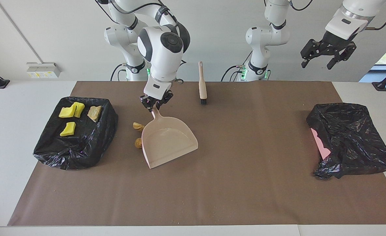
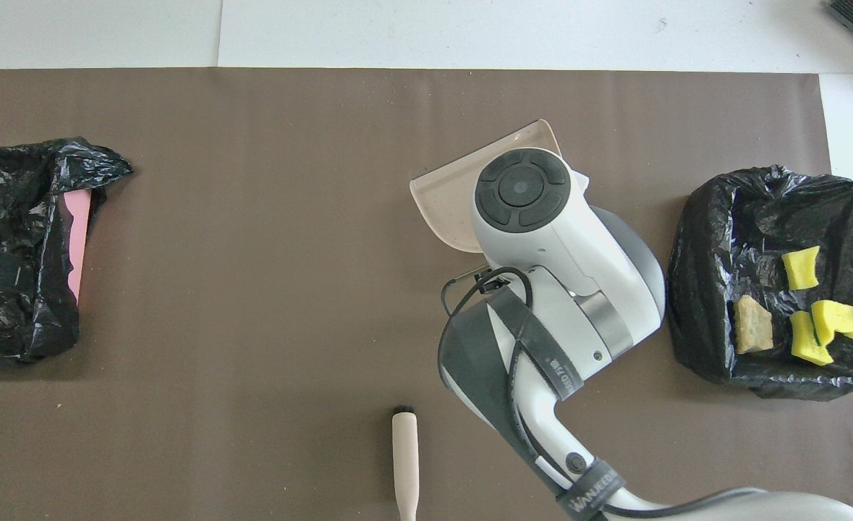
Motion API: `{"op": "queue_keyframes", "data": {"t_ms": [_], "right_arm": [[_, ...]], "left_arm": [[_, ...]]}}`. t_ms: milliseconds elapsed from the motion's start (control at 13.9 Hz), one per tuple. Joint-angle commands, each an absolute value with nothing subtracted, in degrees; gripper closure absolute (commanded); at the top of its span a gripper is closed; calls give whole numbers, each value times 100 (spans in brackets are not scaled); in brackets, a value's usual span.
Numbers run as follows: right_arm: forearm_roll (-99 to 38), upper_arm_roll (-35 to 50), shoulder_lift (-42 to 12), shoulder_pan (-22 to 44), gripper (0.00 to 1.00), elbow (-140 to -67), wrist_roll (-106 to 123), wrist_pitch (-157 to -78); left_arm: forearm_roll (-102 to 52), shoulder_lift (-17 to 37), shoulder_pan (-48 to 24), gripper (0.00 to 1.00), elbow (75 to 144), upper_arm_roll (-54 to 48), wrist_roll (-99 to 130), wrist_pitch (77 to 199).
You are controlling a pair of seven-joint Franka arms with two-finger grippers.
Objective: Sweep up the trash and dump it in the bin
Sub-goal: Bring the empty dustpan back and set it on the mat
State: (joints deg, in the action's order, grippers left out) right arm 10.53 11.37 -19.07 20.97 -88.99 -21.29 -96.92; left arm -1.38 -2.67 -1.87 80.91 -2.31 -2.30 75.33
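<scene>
My right gripper point(image 1: 154, 104) is shut on the handle of the beige dustpan point(image 1: 170, 142), which slants down over the mat beside the loose trash. Two tan-brown pieces point(image 1: 137, 126) point(image 1: 137, 143) show at the pan's edge; anything more is hidden under it. The bin point(image 1: 81, 154), lined with a black bag, holds three yellow chunks point(image 1: 67, 112) point(image 2: 801, 266) and one tan piece point(image 1: 95, 113) point(image 2: 750, 325). In the overhead view the right arm covers most of the dustpan point(image 2: 444, 206) and the loose pieces. My left gripper point(image 1: 326, 56) hangs open, high over the left arm's end of the table.
A brush point(image 1: 202, 84) point(image 2: 405, 459) lies on the mat close to the robots, near the middle. A second black-bagged container point(image 1: 350, 137) point(image 2: 14, 253) with a pink edge sits at the left arm's end.
</scene>
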Motion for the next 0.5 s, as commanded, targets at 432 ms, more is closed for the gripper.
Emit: {"op": "queue_keyframes", "data": {"t_ms": [432], "right_arm": [[238,1134,-3076,2566,100,-8042,-3806,-10626]], "left_arm": [[-35,-387,-97,0,8227,-202,-255,7611]]}}
